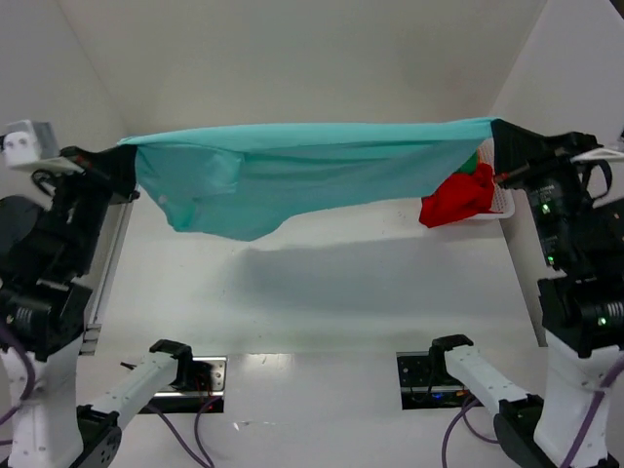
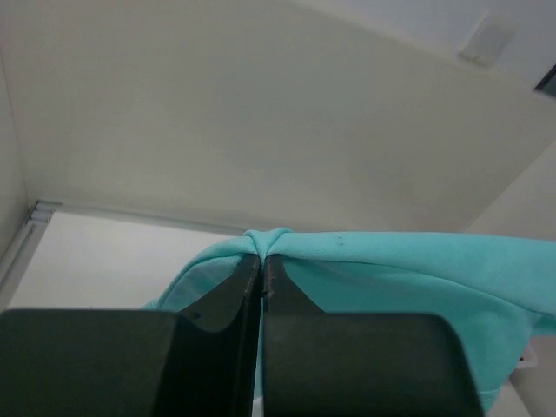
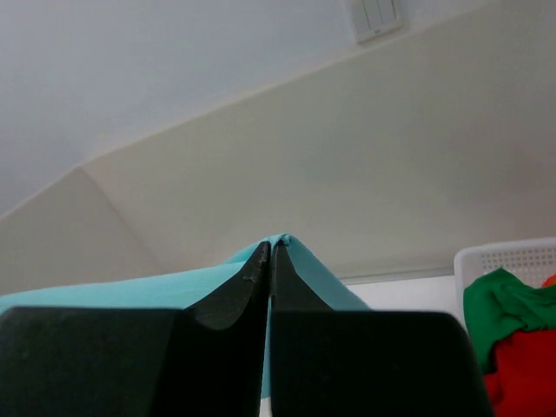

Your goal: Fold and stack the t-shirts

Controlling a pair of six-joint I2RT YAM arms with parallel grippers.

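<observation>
A teal t-shirt (image 1: 302, 171) hangs stretched in the air across the back of the table, its cloth sagging toward the left. My left gripper (image 1: 125, 156) is shut on its left end, and the left wrist view shows the teal cloth (image 2: 400, 269) pinched at my left gripper's tips (image 2: 262, 259). My right gripper (image 1: 499, 132) is shut on the right end; in the right wrist view the teal cloth (image 3: 104, 291) bunches at that gripper's tips (image 3: 271, 248). A red t-shirt (image 1: 456, 200) and a dark green t-shirt (image 3: 502, 304) lie in the basket.
A white lattice basket (image 1: 503, 203) stands at the back right, under the right end of the stretched shirt; its rim (image 3: 508, 256) shows in the right wrist view. White walls close in the back and both sides. Two dark openings (image 1: 200, 375) sit by the arm bases.
</observation>
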